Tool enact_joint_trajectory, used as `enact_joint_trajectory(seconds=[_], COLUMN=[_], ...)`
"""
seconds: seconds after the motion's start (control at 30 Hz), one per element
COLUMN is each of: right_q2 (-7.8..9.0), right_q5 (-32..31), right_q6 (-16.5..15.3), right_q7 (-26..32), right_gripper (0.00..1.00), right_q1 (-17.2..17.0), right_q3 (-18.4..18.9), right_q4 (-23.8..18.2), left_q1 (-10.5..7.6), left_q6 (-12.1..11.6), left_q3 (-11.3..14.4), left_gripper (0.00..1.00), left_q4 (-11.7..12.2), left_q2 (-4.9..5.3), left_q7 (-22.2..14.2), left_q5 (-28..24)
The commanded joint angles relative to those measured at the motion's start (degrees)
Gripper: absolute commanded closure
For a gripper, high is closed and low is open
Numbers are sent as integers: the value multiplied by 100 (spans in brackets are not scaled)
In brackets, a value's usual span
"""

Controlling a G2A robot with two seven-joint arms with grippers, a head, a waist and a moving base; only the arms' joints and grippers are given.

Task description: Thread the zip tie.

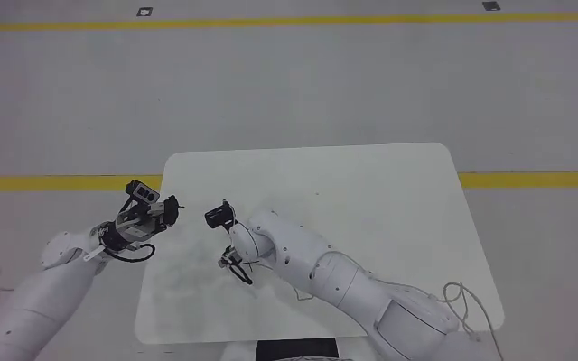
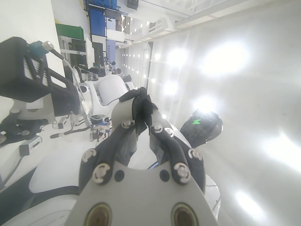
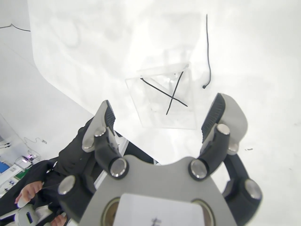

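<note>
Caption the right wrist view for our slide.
Open right pincer facing two crossed zip ties in a clear tray.

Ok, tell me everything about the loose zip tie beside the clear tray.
The loose zip tie is a thin black strap, plastic by its look, with a small blocky head at one end. It lies flat on the white table, mostly straight and hooking near the head. It sits beside the clear tray, apart from it; only the table touches it.
</note>
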Motion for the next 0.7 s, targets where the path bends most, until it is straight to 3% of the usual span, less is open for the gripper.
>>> enact_joint_trajectory(seconds=[0.0,0.13,0.5,0.67], right_q2=[-13,-38,-69,-215], right_q5=[-100,-263,-492,-455], right_q6=[0,0,-54,0], right_q7=[39,104,219,212], right_gripper=[52,60,63,67], right_q1=[-35,-87,-100,-160], right_q3=[41,119,164,-22], right_q4=[-25,-66,18,161], left_q1=[0,0,0,0], left_q6=[0,0,0,0], left_q3=[0,0,0,0], left_gripper=[100,100,100,100], left_q4=[0,0,0,0], left_q2=[0,0,0,0], left_q7=[0,0,0,0], left_q5=[0,0,0,0])
